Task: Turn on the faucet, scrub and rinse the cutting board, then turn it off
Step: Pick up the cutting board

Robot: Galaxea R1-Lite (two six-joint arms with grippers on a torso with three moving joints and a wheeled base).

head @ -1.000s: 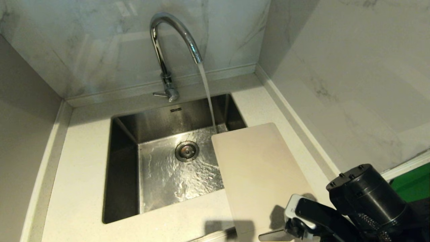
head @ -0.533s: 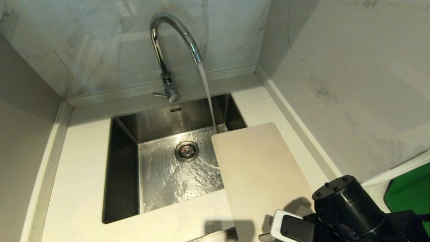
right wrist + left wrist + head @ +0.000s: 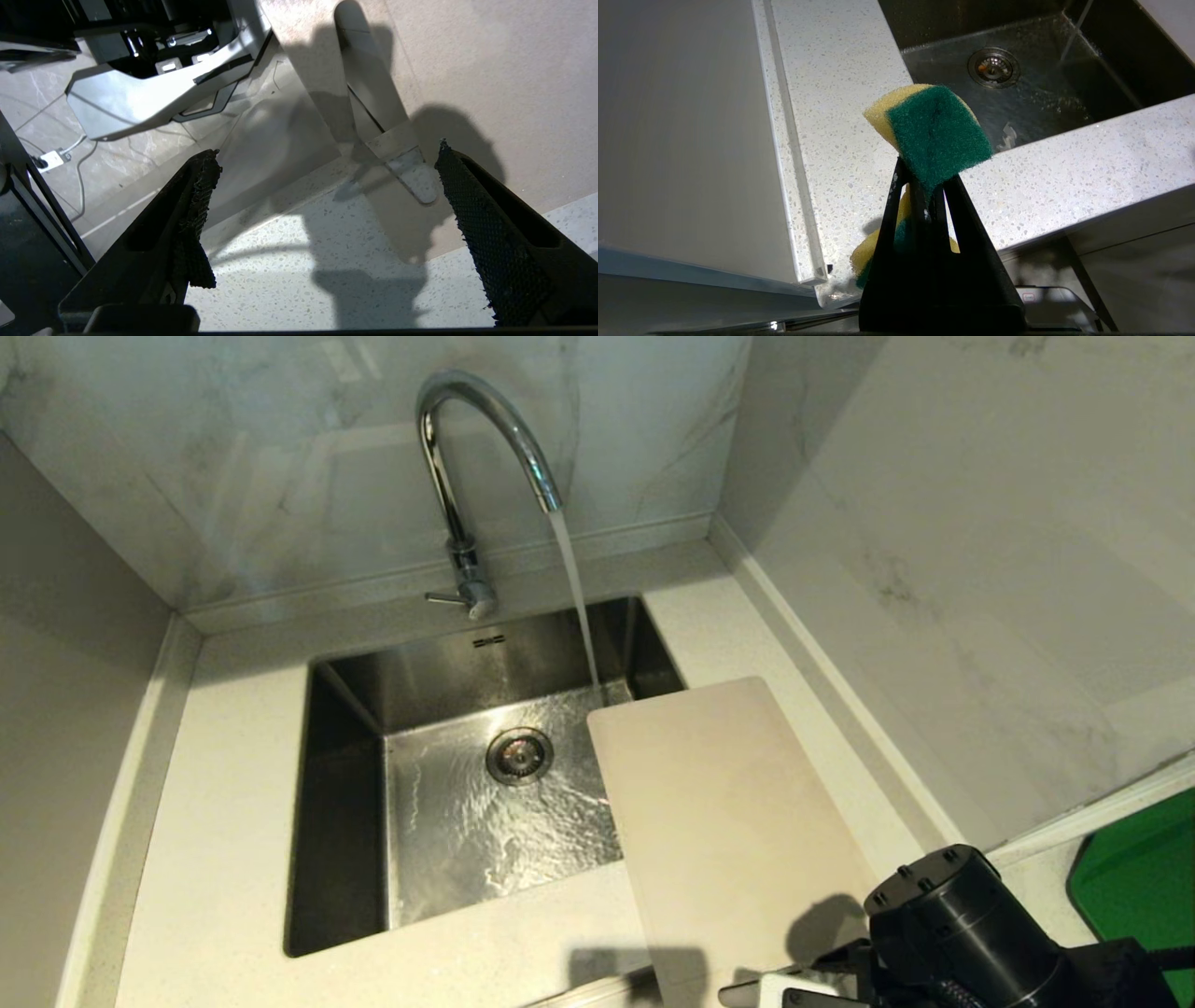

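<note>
The chrome faucet (image 3: 471, 457) stands behind the sink and pours a steady stream into the basin. The cream cutting board (image 3: 728, 812) lies flat on the counter to the right, its far left corner hanging over the sink (image 3: 341, 821). In the right wrist view my right gripper (image 3: 327, 154) is open, hovering over the cutting board (image 3: 490, 60) at the near end with the handle slot (image 3: 369, 79), nothing between its pads. My left gripper (image 3: 924, 172) is shut on a green and yellow sponge (image 3: 936, 130), held over the counter's front left corner.
Marble walls close in the counter at the back and on the right. A green mat (image 3: 1139, 877) shows at the right edge. The drain (image 3: 519, 755) sits mid-basin under rippling water. My right wrist (image 3: 962, 924) fills the lower right corner.
The right arm has dropped toward the picture's bottom edge and rolled, taking its fingers out of the head view, and its jaws have opened wider. Water still runs; the board has not moved.
</note>
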